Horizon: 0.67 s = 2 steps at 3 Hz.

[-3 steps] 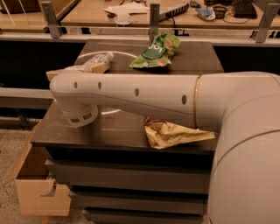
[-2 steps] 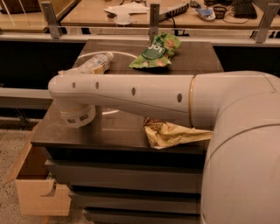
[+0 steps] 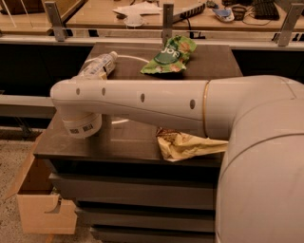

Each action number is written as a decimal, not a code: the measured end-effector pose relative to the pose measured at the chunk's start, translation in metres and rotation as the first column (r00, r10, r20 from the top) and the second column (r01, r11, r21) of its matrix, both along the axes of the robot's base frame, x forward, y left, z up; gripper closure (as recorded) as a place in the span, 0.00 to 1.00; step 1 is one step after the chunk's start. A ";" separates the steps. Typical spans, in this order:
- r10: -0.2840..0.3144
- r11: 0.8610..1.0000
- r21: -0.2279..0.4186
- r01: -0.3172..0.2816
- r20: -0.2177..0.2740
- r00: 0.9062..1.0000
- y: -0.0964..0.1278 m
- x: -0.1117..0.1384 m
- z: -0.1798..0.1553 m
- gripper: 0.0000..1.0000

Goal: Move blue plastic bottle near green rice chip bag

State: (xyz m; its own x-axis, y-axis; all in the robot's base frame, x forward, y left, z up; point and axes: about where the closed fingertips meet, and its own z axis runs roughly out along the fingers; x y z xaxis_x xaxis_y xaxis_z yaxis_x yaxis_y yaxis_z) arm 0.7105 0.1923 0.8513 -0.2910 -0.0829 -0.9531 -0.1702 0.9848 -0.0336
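Note:
The blue plastic bottle [image 3: 98,65] lies on its side at the back left of the dark table [image 3: 209,64], white cap toward the back right. The green rice chip bag [image 3: 169,55] lies at the back middle of the table, about a hand-length to the right of the bottle. My big white arm [image 3: 142,102] stretches across the table from the right, and its elbow joint [image 3: 80,124] hangs over the front left. My gripper is mostly hidden behind the arm. My gripper is closing on the bottle.
A crumpled brown-and-cream snack bag [image 3: 187,144] lies at the table's front right, partly under my arm. An open cardboard box [image 3: 40,204] stands on the floor at the left. A railing and a desk with clutter [image 3: 142,9] run behind the table.
My arm's elbow has shifted slightly left and down. The bottle has shifted slightly left, and both bags lie where they were.

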 end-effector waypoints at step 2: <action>-0.122 0.989 -0.075 0.124 0.033 0.992 -0.052 -0.022 0.018 1.00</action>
